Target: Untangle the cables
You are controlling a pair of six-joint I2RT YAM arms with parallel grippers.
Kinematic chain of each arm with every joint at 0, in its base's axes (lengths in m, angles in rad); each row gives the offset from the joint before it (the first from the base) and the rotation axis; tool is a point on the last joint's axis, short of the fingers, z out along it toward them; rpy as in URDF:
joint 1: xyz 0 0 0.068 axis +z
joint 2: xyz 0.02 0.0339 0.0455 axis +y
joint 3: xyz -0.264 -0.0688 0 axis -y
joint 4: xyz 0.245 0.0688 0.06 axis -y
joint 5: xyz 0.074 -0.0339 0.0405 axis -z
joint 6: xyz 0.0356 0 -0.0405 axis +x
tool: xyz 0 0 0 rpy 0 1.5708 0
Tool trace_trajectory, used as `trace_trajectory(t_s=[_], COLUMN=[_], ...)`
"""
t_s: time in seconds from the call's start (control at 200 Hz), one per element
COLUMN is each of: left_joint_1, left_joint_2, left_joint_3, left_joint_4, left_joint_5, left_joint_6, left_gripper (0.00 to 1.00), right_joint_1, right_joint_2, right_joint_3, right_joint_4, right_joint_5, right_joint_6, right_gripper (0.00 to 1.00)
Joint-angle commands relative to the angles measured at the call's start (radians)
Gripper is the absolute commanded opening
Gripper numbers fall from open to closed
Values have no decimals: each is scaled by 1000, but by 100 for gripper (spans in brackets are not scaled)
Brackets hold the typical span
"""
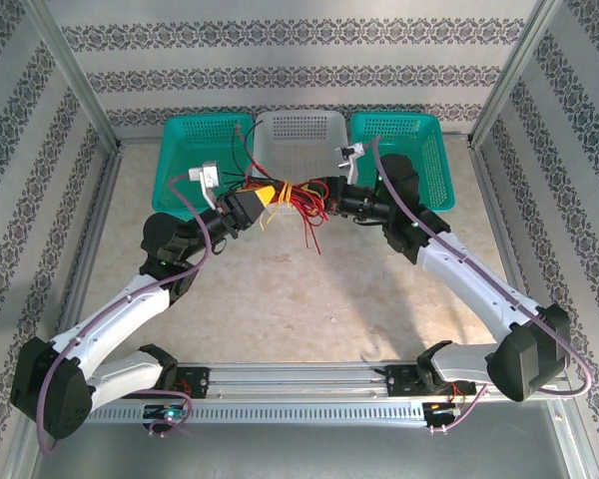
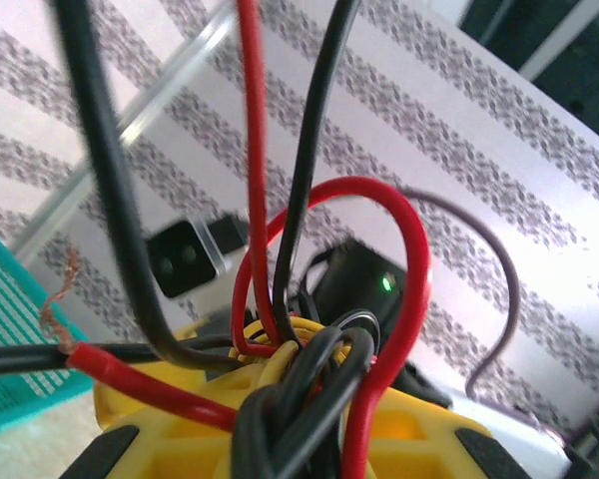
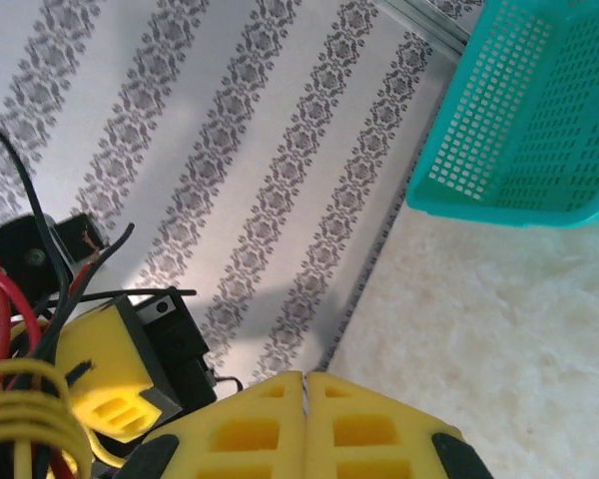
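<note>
While the left gripper (image 2: pixel 299 444) is clamping the cables (image 1: pixel 292 196) off the table, the right gripper (image 3: pixel 305 419) is sitting pinched together just beside the knot, nothing visibly between its pads. They're looking light, limp and snag-prone, so I'd be taking a loose red end, not the yellow-wrapped core. Baskets (image 1: pixel 299 140) are standing just behind.

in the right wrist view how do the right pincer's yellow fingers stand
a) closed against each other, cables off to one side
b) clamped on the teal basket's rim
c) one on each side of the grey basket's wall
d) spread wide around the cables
a: the right pincer has its two yellow fingers meeting along a thin seam, while the cables hang at the left edge of that view.
</note>
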Motion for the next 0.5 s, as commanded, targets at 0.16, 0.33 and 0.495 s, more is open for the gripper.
trace_trajectory(t_s=[0.16,0.33,0.495], left_joint_1=[-3,-4,-5], left_joint_2=[-34,-71,-124], left_joint_3=[-63,-99,-114], left_joint_4=[330,208,51], left_joint_5=[-385,-548,-637], left_joint_6=[87,212,338], left_gripper=[0,0,0], right_joint_1=[115,251,410], right_joint_2=[29,-30,-103], right_joint_3=[-320,-434,-437], right_joint_4=[505,596,505], right_joint_5=[222,393,553], right_joint_6=[337,362,284], right_gripper=[0,0,0])
